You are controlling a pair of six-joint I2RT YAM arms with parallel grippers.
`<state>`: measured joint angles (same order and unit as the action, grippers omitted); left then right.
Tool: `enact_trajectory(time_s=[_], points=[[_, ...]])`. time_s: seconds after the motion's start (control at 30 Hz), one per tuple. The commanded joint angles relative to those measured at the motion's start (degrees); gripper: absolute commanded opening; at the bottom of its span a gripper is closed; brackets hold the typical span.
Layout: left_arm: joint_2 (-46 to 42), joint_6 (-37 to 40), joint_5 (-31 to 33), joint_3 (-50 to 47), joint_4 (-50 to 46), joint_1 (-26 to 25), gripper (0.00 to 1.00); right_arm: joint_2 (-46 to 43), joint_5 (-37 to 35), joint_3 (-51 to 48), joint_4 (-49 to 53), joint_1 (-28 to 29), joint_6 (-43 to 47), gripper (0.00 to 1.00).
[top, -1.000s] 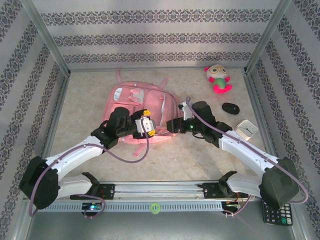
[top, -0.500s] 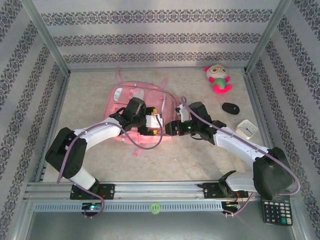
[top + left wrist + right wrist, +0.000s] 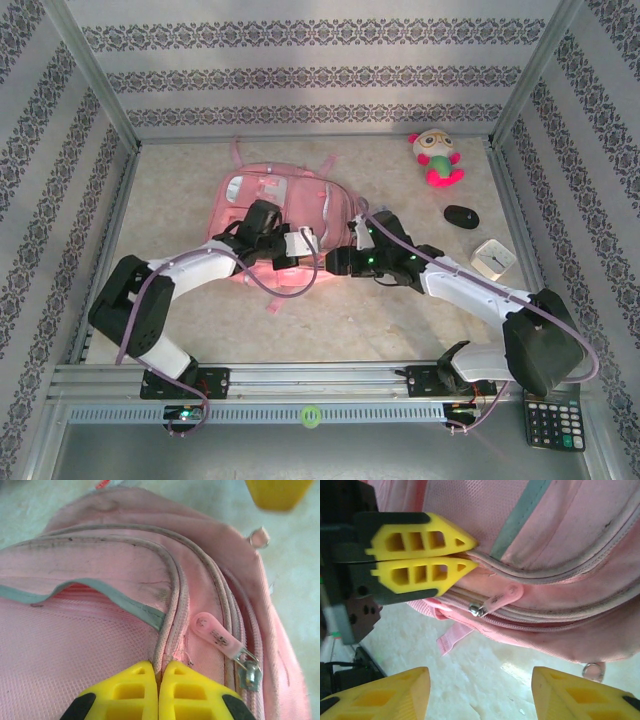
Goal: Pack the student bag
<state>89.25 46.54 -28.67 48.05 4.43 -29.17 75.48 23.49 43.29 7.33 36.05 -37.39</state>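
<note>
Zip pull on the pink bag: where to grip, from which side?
Probably grip the pink tab at its rounded free end, from the bag's table-side edge: it lies along the zip, slanting off the metal slider, beside the shut left end effector.

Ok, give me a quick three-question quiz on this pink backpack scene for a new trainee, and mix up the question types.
1. True or false: the left gripper is shut on a piped seam of the large pink fabric backpack.
2. Multiple choice: the right gripper is A) open, holding nothing; B) shut on a zip pull; C) shut on a strap.
3. Fill the gap: in the top view, the small black oval mouse lies on the ____ arm's side.

Key: 1 true; 2 A; 3 right.
</note>
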Motion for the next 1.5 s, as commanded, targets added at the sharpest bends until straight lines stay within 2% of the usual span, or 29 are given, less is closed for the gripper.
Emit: enact_trajectory(time_s=[0.0,0.2,0.37,0.47,0.6,0.77,0.97,1.1,1.27,1.37,1.47], points=[[-2.8,-14.9,-3.7,-3.3,11.4,1.3,0.0,0.9,-11.0,2.9,0.3,3.0,-5.7,0.58],[-4.8,-30.3,-4.6,-7.3,24.0,2.3,0.0,2.6,-22.8,5.1,1.0,8.1,-9.4,0.56],[-4.4,-33.2,-5.0,-8.1,26.5,2.7,0.0,4.8,-30.4,6.7,3.4,12.1,-11.5,0.58],[-4.1,-33.4,-5.4,-8.0,26.3,3.1,0.0,4.9,-30.0,4.9,2.1,12.0,-10.3,0.6],[-3.8,-33.4,-6.4,-7.9,26.1,3.6,0.0,5.3,-25.7,1.3,-3.8,10.6,-1.4,0.62],[-3.4,-34.0,-6.4,-7.5,26.3,3.8,0.0,7.8,-20.2,1.9,-4.9,10.6,-0.6,0.58],[-3.4,-34.2,-6.5,-7.2,26.6,3.9,0.0,11.6,-20.3,3.4,-9.1,12.7,-2.2,0.57],[-4.2,-33.6,-6.7,-7.0,25.7,3.9,0.0,14.4,-22.7,5.2,-8.6,12.7,-2.1,0.42],[-5.7,-30.2,-5.7,-6.6,21.3,4.2,0.0,12.7,-29.8,5.9,-3.4,12.3,-1.6,0.1],[-6.8,-25.7,-3.4,-6.0,16.0,4.3,0.0,9.5,-29.5,3.7,-1.7,10.7,-1.6,0.02],[-7.6,-20.2,-2.0,-4.4,7.9,4.4,0.0,6.7,-23.6,1.5,-2.4,8.3,0.0,0.01]])
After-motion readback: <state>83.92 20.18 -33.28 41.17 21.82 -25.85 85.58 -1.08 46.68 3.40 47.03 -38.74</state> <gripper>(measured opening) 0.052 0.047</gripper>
